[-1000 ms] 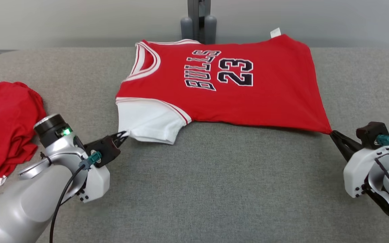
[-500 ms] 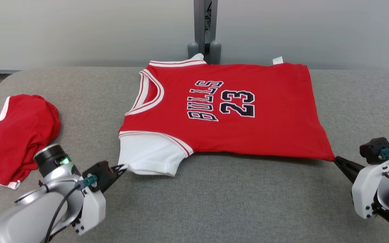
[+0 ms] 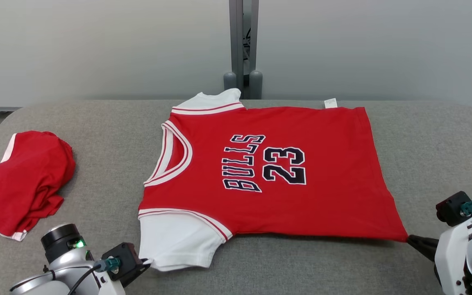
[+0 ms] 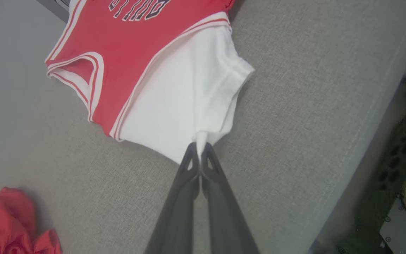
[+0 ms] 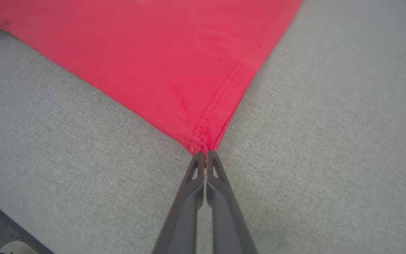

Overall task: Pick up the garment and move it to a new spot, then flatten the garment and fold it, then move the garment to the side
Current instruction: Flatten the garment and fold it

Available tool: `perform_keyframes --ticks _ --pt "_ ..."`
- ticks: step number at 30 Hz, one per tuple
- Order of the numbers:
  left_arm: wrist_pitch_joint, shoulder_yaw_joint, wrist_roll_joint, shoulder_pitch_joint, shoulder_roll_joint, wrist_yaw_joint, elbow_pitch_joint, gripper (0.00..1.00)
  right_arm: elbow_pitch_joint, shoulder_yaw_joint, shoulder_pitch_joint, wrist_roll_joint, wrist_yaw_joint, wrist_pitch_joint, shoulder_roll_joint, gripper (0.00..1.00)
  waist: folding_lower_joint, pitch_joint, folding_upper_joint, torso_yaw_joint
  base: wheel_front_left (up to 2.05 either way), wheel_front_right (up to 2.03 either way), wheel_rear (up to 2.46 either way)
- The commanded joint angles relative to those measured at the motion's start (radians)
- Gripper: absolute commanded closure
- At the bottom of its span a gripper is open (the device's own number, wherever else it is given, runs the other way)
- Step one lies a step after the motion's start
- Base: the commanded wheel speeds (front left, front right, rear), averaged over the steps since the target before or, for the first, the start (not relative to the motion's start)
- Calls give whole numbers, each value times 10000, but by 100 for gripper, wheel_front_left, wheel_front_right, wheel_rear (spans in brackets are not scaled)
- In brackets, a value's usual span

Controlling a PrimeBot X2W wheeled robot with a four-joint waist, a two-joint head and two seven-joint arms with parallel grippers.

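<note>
Pinches near sleeve (image 3: 174,241) of jersey (image 3: 268,172) in closed left gripper (image 3: 148,261), red hem corner (image 3: 400,235) in closed right gripper (image 3: 410,240); stretches it flat on table (image 3: 260,274) between them. Shows far sleeve (image 3: 215,98) now, hidden a second ago.

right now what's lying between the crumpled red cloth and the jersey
Nothing; the head view shows bare grey padding between the crumpled red cloth and the jersey.
</note>
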Motion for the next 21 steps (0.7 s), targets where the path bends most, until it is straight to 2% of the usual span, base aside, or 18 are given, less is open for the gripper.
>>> perform_keyframes --ticks 1,7,8,11,17,21 --pt "182 10 -149 159 182 3 -204 100 -141 28 251 176 -1 182 -212 100 0 -81 0 -45 0 0 0" --pt "1106 14 -761 445 907 2 -1478 100 -833 27 536 734 -1 964 -862 100 0 -211 0 -48 0 0 0" --pt "1305 6 -1283 568 1067 2 -1856 100 -1006 31 620 676 -1 1177 -1050 100 0 -244 0 -35 0 0 0" --pt "1586 15 -1765 672 1381 3 -2446 100 -1402 29 764 982 -1 1429 -1239 100 0 -265 0 -22 0 0 0" --pt "2430 10 -2203 960 1839 2 -3388 100 -2032 36 1116 1576 -1 2094 -1645 100 0 -324 0 -16 0 0 0" --pt "2705 8 -2350 1125 1951 2 -3716 100 -2203 24 1247 1783 -1 2403 -1754 100 0 -349 0 -44 0 0 0"
